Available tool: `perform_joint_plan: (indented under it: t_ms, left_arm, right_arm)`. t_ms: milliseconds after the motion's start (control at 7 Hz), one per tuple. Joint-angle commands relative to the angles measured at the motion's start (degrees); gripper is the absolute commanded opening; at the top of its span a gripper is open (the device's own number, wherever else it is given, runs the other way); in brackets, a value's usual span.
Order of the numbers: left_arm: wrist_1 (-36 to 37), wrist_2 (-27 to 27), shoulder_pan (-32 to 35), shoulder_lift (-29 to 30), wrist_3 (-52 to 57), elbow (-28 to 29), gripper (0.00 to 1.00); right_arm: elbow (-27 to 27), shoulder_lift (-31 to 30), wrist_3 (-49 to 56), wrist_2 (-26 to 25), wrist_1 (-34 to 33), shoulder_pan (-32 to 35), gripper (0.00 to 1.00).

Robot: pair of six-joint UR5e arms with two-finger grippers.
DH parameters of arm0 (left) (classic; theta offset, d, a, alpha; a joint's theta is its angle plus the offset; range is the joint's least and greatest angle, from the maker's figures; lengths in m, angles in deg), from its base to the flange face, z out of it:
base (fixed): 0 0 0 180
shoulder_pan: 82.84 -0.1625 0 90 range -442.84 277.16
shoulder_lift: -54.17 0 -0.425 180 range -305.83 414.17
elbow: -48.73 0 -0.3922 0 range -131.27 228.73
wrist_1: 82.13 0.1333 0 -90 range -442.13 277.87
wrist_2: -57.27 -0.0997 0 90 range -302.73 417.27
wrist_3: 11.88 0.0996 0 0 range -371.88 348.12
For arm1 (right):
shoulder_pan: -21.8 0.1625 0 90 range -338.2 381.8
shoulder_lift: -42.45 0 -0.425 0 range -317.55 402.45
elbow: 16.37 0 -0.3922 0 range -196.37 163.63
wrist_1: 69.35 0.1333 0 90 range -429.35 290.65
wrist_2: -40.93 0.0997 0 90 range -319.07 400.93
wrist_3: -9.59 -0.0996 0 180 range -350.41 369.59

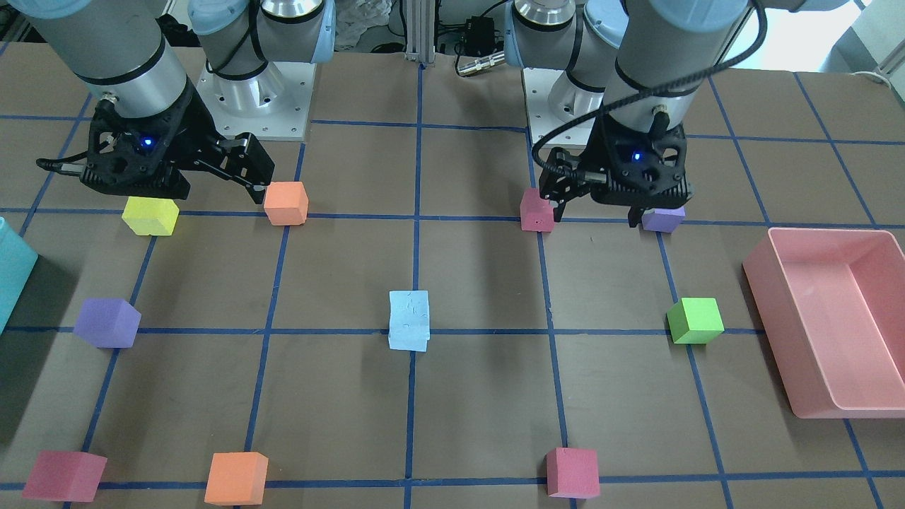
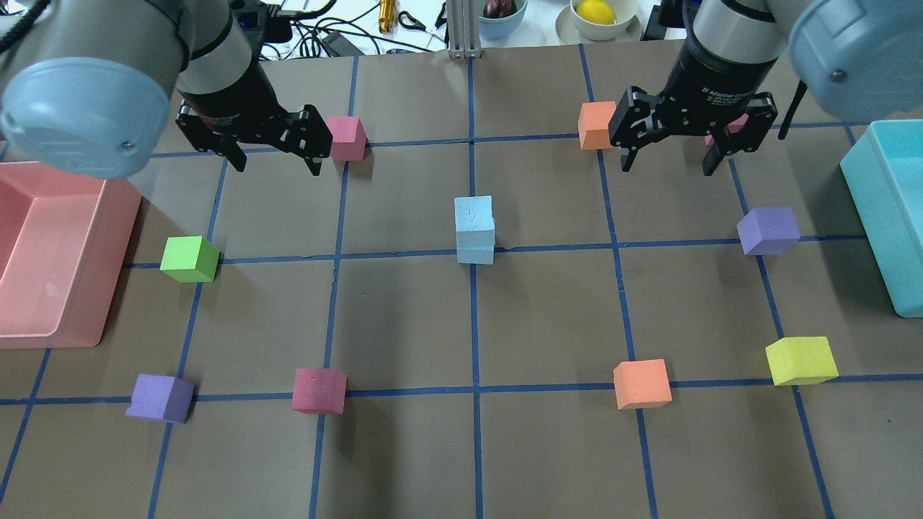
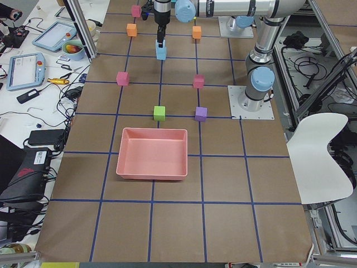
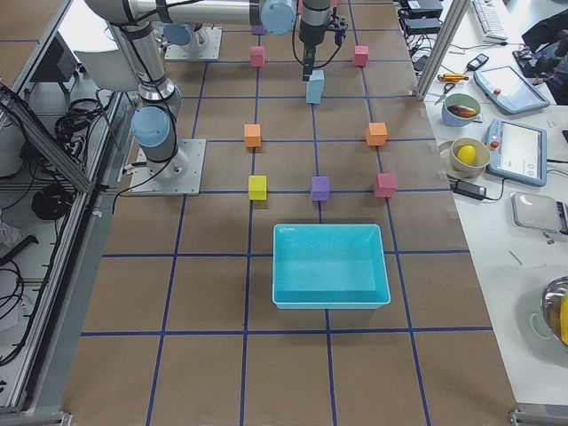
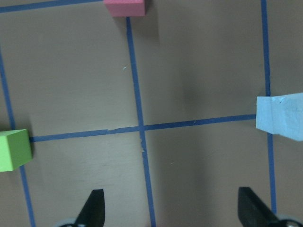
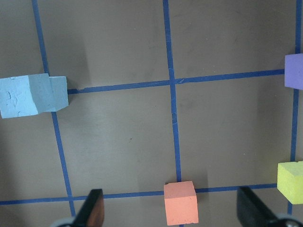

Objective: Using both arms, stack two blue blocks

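Currently | left end effector (image 2: 277, 167) spread | right end effector (image 2: 668, 169) spread | purple cube (image 1: 664, 220) part-hidden

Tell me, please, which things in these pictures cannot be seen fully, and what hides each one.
Purple cube: front-facing view, partly hidden behind the left gripper.
Pink cube: overhead view, mostly hidden behind the right gripper.
Blue blocks: left wrist view, cut off by the right edge.
Teal bin: front-facing view, cut off by the left edge.
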Motion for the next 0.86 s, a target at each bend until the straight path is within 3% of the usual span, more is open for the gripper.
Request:
perform_joint_plan:
  t_ms: [0, 714]
  left_arm:
    - [-1.1, -0.2, -1.4, -2.4, 0.5, 0.0, 1.00]
    - [-2.0, -0.1, -2.1, -2.3, 3.0, 1.9, 1.00]
  right_arm:
    - [0.0, 0.0, 0.0, 0.1, -0.1, 0.0, 1.00]
    - [-0.1, 0.0, -0.1, 0.8, -0.1, 0.0, 1.00]
